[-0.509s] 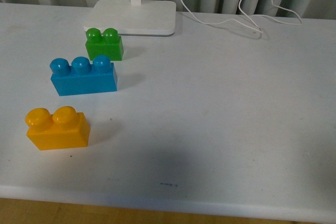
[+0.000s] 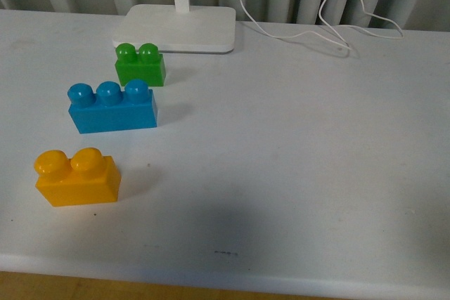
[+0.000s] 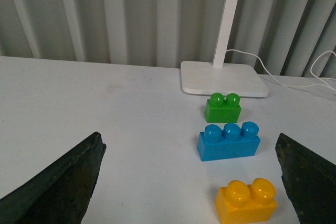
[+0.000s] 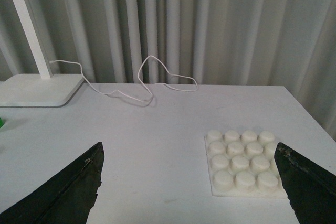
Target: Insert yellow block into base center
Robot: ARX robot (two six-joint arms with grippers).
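Note:
The yellow block (image 2: 76, 177) rests on the white table near its front left edge, studs up. In the left wrist view the yellow block (image 3: 245, 201) lies ahead of my open left gripper (image 3: 191, 182), nearer one dark finger (image 3: 307, 179) than the other. The base (image 4: 244, 163), a white studded plate, lies flat on the table in the right wrist view, ahead of my open right gripper (image 4: 191, 182) and off toward one finger (image 4: 310, 182). Nothing is held. The base and both grippers are out of the front view.
A blue three-stud brick (image 2: 112, 106) and a green two-stud brick (image 2: 140, 64) stand behind the yellow block. A white lamp foot (image 2: 177, 27) with its pole sits at the back, and its white cable (image 2: 330, 29) trails right. Grey curtains hang behind the table.
The front view has tilted very slightly, so everything sits a touch lower in the picture. The bricks have not moved on the table.

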